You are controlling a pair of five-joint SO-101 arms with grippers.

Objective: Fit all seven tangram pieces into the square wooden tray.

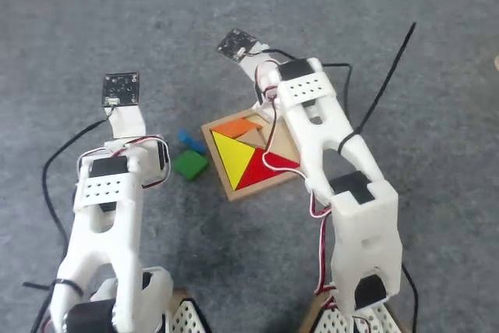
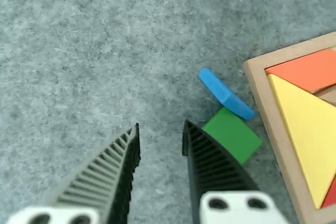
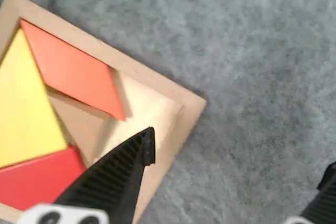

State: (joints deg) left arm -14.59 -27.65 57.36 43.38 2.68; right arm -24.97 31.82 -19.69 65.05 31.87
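Left gripper fingers spread, nothing between them but grey carpet. One finger sits just beside the green square and covers part of its edge in the wrist view. Green square lies flat on the carpet outside the tray, near its rim. Blue piece just past it, also outside, looks tipped up on an edge. One end meets the green square's corner; can't tell if they actually touch. Tray is square, wooden, sits rotated between the two arms in the high view. Inside: orange parallelogram along one rim, yellow triangle next to it, red triangle edge to edge with the yellow. Wood-coloured triangle between those three. Rest of the tray floor is bare wood. Right gripper wide apart, holding nothing: one fingertip over the bare wood close to a tray corner, the other out over carpet past the rim. Height above the tray: can't tell. High view: right arm lies over part of the tray, left arm sits near the green and blue pieces. Black cables trail over the carpet.
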